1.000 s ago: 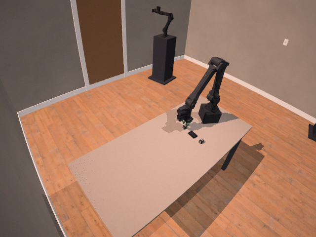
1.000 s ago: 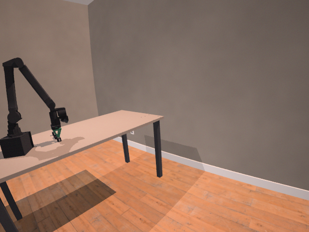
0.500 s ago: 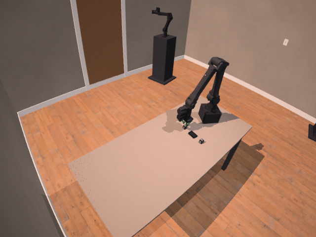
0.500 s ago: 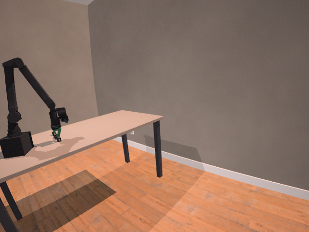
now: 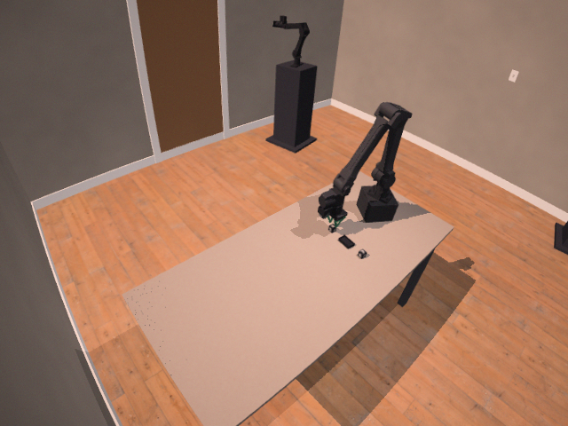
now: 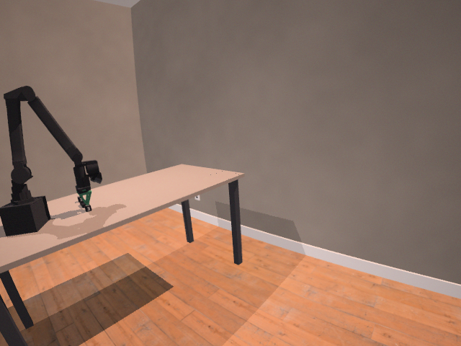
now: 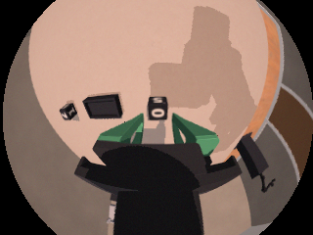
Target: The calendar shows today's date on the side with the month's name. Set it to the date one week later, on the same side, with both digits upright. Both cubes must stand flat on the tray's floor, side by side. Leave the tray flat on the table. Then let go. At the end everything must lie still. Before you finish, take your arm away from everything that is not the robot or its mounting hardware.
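A small black cube with white digits [image 5: 331,227] stands on the table just beyond my gripper's green fingertips [image 5: 334,223]. In the wrist view this cube [image 7: 158,108] lies between and slightly ahead of the two fingers, with a gap on each side. The gripper is partly open and holds nothing. The dark flat tray [image 5: 346,241] lies on the table a short way from it and has no cubes in it; it also shows in the wrist view [image 7: 102,106]. The second cube [image 5: 362,253] stands on the table beyond the tray, as the wrist view [image 7: 68,112] also shows. Apart from a 0 on the near cube, the digits are too small to read.
The arm's black base [image 5: 376,204] sits at the table's far end close to the objects. The table's right edge runs near the second cube. A second arm on a black pedestal [image 5: 294,105] stands on the floor by the wall.
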`<state>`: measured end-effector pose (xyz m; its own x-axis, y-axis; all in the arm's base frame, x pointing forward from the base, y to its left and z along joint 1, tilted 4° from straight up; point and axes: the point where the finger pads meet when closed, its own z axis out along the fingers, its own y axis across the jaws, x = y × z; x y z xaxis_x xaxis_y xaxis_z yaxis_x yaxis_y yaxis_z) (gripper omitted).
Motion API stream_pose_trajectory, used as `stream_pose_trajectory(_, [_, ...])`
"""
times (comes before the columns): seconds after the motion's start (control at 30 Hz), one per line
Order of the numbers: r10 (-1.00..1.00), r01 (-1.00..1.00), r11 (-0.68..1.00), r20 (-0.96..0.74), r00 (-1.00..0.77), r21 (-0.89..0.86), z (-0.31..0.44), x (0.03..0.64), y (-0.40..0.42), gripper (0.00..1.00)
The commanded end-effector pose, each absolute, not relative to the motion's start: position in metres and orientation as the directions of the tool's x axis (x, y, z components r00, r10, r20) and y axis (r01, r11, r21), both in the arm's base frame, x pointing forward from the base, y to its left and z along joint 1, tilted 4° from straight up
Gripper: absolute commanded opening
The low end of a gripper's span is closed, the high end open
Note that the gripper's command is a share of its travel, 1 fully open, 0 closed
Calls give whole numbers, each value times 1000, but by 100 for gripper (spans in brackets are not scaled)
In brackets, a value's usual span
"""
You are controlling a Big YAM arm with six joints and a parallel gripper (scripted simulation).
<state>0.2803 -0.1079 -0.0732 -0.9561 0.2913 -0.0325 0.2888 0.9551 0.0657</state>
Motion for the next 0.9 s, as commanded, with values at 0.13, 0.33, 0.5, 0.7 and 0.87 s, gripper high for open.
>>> stream_pose_trajectory(0.13, [293, 289, 955, -65, -954, 65, -68, 291, -109, 44])
stream_pose_trajectory(0.33, [293, 289, 955, -67, -954, 65, -68, 296, -111, 44])
stream_pose_trajectory(0.5, [293, 289, 955, -67, -954, 65, -67, 297, -112, 44])
stream_pose_trajectory(0.7, [293, 289, 955, -67, -954, 65, -67, 297, -112, 44])
stream_pose_trajectory(0.87, [293, 289, 955, -67, -954, 65, -67, 297, -112, 44])
